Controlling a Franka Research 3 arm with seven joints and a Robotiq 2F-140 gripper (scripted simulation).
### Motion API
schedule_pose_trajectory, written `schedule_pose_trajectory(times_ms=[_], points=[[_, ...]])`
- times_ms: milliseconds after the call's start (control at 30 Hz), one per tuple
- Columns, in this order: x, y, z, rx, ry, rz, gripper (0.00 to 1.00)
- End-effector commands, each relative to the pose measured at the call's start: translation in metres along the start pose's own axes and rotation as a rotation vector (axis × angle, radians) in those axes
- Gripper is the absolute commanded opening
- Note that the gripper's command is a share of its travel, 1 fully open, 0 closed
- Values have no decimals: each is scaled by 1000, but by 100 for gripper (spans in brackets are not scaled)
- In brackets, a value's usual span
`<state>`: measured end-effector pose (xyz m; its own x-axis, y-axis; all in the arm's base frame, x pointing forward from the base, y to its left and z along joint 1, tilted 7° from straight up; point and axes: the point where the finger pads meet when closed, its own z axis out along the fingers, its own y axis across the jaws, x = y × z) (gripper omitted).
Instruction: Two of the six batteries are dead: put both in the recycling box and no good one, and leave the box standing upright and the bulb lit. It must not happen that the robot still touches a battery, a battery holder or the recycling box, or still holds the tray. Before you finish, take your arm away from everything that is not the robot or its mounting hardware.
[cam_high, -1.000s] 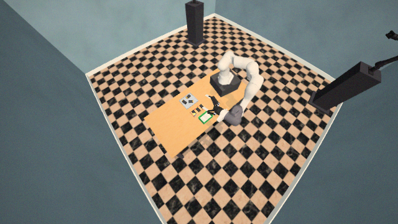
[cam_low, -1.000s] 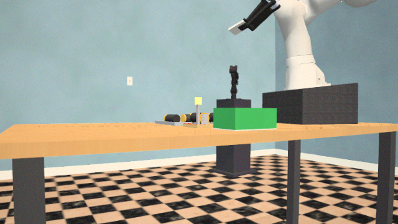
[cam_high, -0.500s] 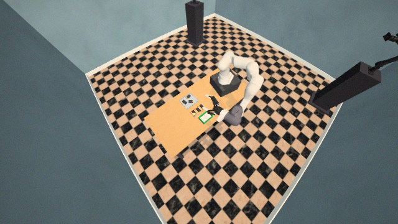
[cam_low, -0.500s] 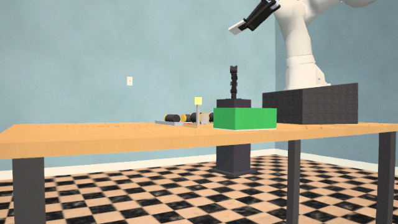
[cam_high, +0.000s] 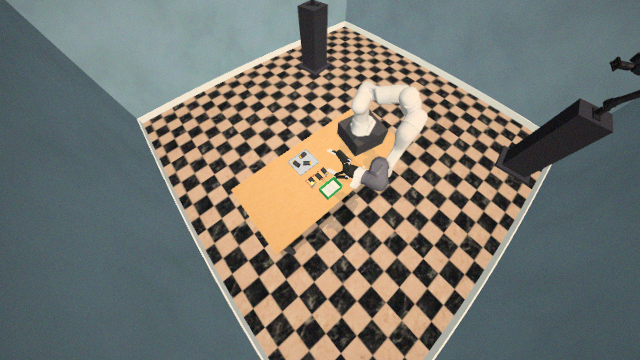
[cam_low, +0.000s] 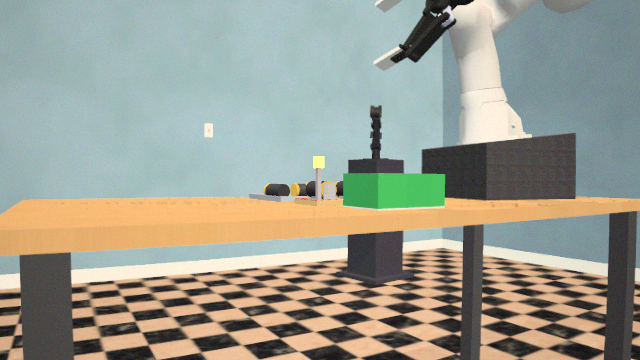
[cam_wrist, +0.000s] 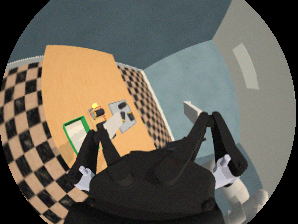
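Observation:
The green recycling box (cam_high: 330, 188) (cam_low: 393, 190) (cam_wrist: 75, 129) stands upright on the wooden table (cam_high: 280, 210) (cam_low: 150, 220) (cam_wrist: 73, 76), near its right edge. Beside it is a battery holder (cam_high: 317, 177) (cam_low: 312, 201) with black batteries and a bulb (cam_low: 318, 162) (cam_wrist: 95, 106) that glows yellow. A grey tray (cam_high: 301, 162) (cam_low: 265, 197) (cam_wrist: 124, 110) behind it holds more black batteries (cam_low: 276, 189). My gripper (cam_high: 331, 161) (cam_low: 386, 32) (cam_wrist: 151, 112) is open and empty. It hangs high above the table, between the box and the robot's base, tilted toward the batteries.
The robot's dark base block (cam_high: 362, 136) (cam_low: 500, 167) sits on the far end of the table. A dark camera pillar (cam_high: 313, 35) (cam_low: 376, 210) stands on the floor behind the table, and another (cam_high: 555, 135) stands to the right.

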<state>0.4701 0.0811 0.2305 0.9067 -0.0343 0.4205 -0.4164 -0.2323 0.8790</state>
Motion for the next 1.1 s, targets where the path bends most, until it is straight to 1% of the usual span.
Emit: schedule_pose_trajectory(times_ms=[0,67,133,200,300,367,433,500,567,700,800,867,967,1067], points=[[16,-18,-2,85,85,-108,100],[12,-26,7,166,130,-202,100],[7,-36,18,263,186,-315,100],[2,-47,32,382,253,-453,100],[-9,-69,57,595,372,-698,100],[-15,-81,71,719,440,-842,100],[-19,-92,83,822,497,-961,100],[-23,-101,93,910,546,-1061,100],[-23,-101,93,910,546,-1061,100],[-31,-118,111,1063,631,-1237,100],[-34,-125,120,1145,676,-1332,100],[-37,-130,125,1187,698,-1384,100],[-39,-133,130,1228,721,-1429,100],[-40,-134,131,1243,730,-1445,100]])
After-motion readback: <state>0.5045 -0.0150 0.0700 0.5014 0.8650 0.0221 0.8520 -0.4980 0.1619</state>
